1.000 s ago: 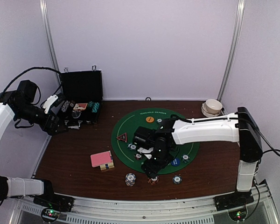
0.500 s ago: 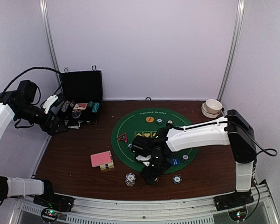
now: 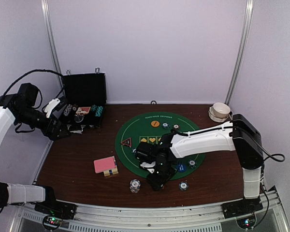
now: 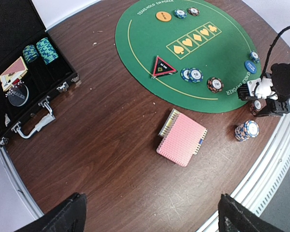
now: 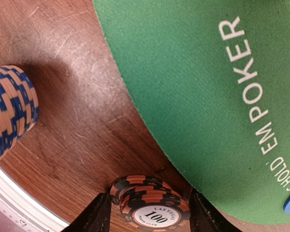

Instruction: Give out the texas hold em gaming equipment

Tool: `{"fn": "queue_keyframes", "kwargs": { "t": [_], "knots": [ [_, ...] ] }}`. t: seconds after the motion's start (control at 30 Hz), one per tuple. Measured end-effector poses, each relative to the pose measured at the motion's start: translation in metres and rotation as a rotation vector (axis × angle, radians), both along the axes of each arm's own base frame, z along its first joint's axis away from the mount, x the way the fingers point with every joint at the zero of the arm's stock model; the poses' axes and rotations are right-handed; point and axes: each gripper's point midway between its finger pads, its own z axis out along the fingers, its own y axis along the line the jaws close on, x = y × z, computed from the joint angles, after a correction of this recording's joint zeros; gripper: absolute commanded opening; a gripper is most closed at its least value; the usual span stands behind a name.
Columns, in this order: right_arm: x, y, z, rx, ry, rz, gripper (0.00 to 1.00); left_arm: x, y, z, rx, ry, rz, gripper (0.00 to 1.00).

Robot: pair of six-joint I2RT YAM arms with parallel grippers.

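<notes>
Got left arm (image 3: 2,121) raised at far left, left claw (image 4: 152,212) gaping wide; right arm (image 3: 203,140) stretched across, right claw (image 3: 157,181) pointing down low, fingers (image 5: 100,215) partway apart.

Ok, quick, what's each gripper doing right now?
Left gripper: open, empty.
Right gripper: fingers closing around the orange-black chip stack.

Table (image 3: 77,164): dark brown wood-grain top, lightly scuffed.
Black hard case (image 3: 84,92): far left corner, open, lid standing upright near the white back wall (image 3: 150,48); silver latches and handle on its near side.
White bowl (image 3: 221,110): far right corner, upright, near the right-hand pole (image 3: 241,48).
Round green felt mat (image 3: 135,126): mid-table, slightly right of centre; yellow ring, row of yellow suit symbols, white lettering by its rim.
Ribbed metal rail (image 3: 135,212): along the near edge.
</notes>
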Motion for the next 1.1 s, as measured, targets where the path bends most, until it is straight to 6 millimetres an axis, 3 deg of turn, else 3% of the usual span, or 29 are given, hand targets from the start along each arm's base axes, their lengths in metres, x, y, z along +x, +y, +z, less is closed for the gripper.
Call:
{"fn": "queue_keyframes", "kwargs": {
  "t": [0.53, 1.1],
  "knots": [
    [-0.003, 0.001, 0.001, -0.001, 0.004, 0.008, 0.35, 0.000, 0.000, 0.000, 0.003, -0.003, -0.005, 0.98],
    [-0.009, -0.003, 0.011, -0.028, 0.023, 0.026, 0.32, 0.000, 0.000, 0.000, 0.003, -0.004, -0.005, 0.97]
  ]
}}
